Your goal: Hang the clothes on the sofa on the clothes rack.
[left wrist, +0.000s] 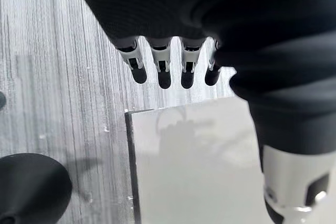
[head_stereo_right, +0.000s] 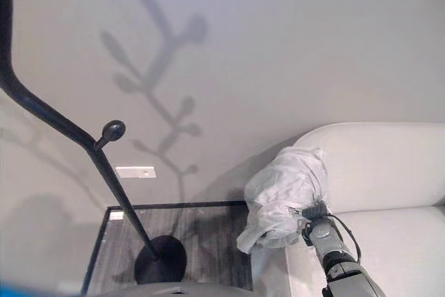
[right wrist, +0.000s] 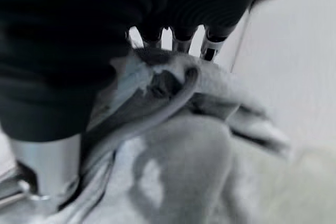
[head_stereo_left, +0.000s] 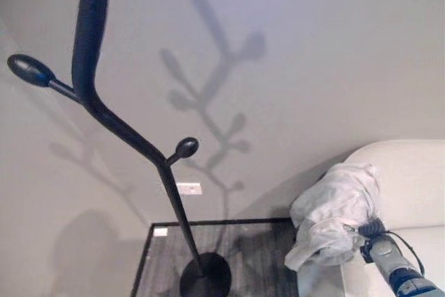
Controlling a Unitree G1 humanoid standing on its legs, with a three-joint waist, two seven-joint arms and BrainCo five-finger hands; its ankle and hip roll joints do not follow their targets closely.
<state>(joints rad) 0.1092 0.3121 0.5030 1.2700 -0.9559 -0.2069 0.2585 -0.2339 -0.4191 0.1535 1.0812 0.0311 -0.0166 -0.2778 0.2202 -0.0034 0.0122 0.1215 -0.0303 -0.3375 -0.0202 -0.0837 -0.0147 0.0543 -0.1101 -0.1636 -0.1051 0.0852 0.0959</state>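
A black rack (head_stereo_left: 90,46) stands at the left, its round base (head_stereo_left: 206,277) on a grey striped floor (head_stereo_left: 163,262) near the wall (head_stereo_left: 313,46). Two small white plates (head_stereo_left: 188,188) sit low on the wall; no writing on them can be read. Open floor lies between base and sofa (head_stereo_left: 410,186). The left hand (left wrist: 173,66) hangs over the floor, fingers straight, holding nothing. At the right, the right hand (right wrist: 173,40) touches a bunched white garment (head_stereo_left: 337,213) above the sofa's left edge, fingers open against the cloth.
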